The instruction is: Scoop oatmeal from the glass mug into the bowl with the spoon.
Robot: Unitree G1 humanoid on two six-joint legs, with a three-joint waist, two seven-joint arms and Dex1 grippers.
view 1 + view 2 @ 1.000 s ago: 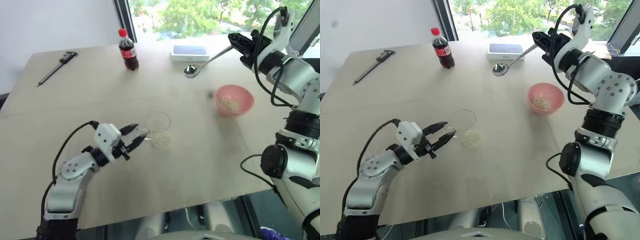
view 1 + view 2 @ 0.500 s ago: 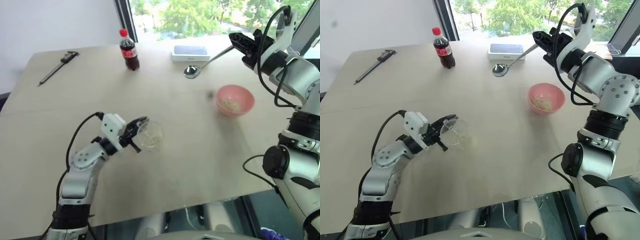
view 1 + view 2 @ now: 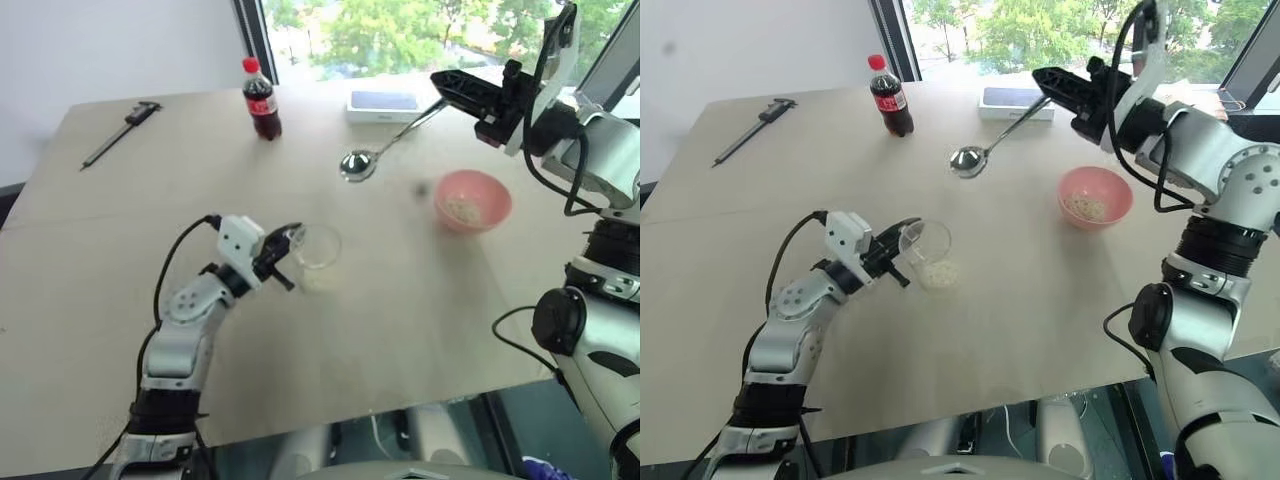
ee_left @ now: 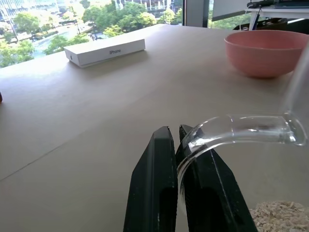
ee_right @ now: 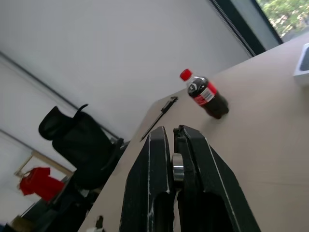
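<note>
The glass mug [image 3: 318, 247] stands near the table's middle with a clump of oatmeal [image 3: 940, 272] in its bottom. My left gripper [image 3: 290, 235] is shut on the mug's clear handle [image 4: 241, 130], coming in from the mug's left. My right gripper [image 3: 440, 78] is up at the back right, shut on the end of the spoon's handle [image 5: 177, 166]. The spoon [image 3: 355, 165] slants down and left from it, its oval end hanging over the table between the cola bottle and the bowl. The pink bowl [image 3: 472, 198] sits to the right with some oatmeal [image 3: 462, 208] inside.
A red-capped cola bottle [image 3: 262, 100] stands at the back, with a white box [image 3: 385, 102] to its right. A black-and-grey caliper [image 3: 118, 133] lies at the back left. The table's front edge [image 3: 330, 420] is well below the mug.
My left gripper went from open beside the mug to shut on its handle. My right gripper has swung the spoon leftwards and nearer, out over the table.
</note>
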